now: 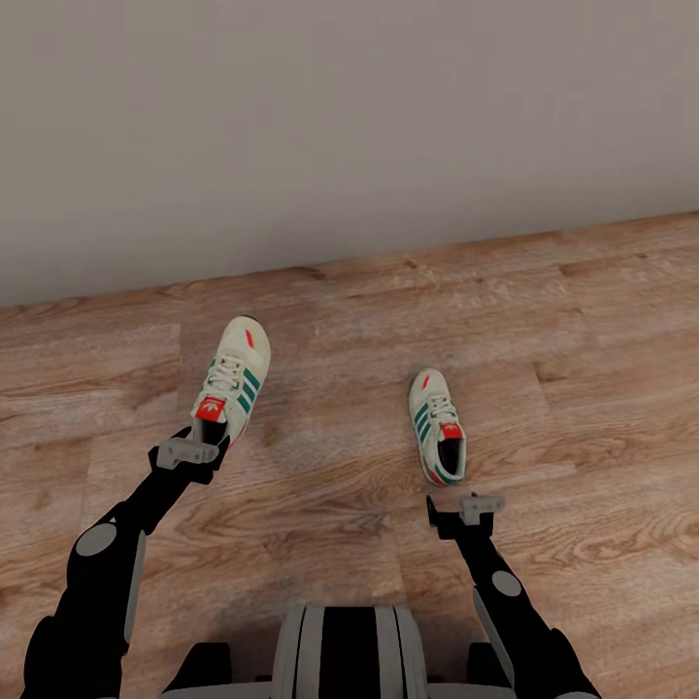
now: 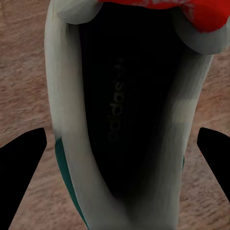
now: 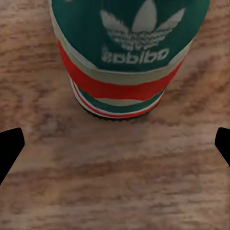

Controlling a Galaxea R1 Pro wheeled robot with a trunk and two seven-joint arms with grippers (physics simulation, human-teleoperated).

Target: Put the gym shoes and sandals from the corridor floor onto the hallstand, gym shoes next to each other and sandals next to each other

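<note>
Two cream-white gym shoes with green stripes are before me, the right one on the corridor floor, the left one held up off it, toes toward the wall. My left gripper holds the heel of the left gym shoe. In the left wrist view that shoe's dark opening sits between the black fingers, and the left gripper is closed on the shoe. My right gripper hangs open just behind the heel of the right gym shoe. Its green heel tab lies ahead of the right gripper, apart from it. The sandals and the hallstand are out of view.
A plain grey wall runs along the far side of the wood planks, a short way beyond the shoes' toes. My own base shows at the near edge. Bare floor lies between the shoes and to the right.
</note>
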